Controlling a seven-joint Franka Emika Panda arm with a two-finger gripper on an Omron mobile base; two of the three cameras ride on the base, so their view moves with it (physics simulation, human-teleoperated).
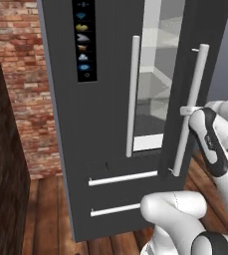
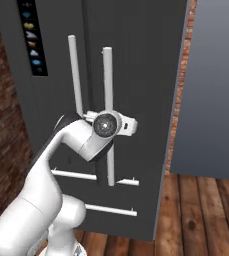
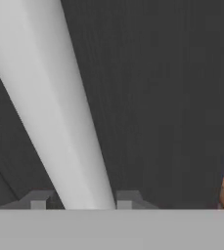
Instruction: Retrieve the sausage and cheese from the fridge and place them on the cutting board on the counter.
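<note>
Two long white bar handles are seen on the dark grey fridge [image 1: 100,149], and the right-hand handle [image 1: 191,109] is bracketed by the gripper [image 3: 79,202], one fingertip [image 3: 37,202] on each side of the bar in the hand view; whether the jaws are already clamped on the bar cannot be told, though the gaps look very small; the right door is shown slightly ajar in the left base view, white interior and glass shelves [image 1: 153,74] being glimpsed through the gap; the opening of the fridge is judged to be the step in hand; a firm hold on the handle and an outward swing of the door would be called for next; sausage and cheese are presumed behind the doors; the fingers themselves are masked by the wrist in the right base view.
</note>
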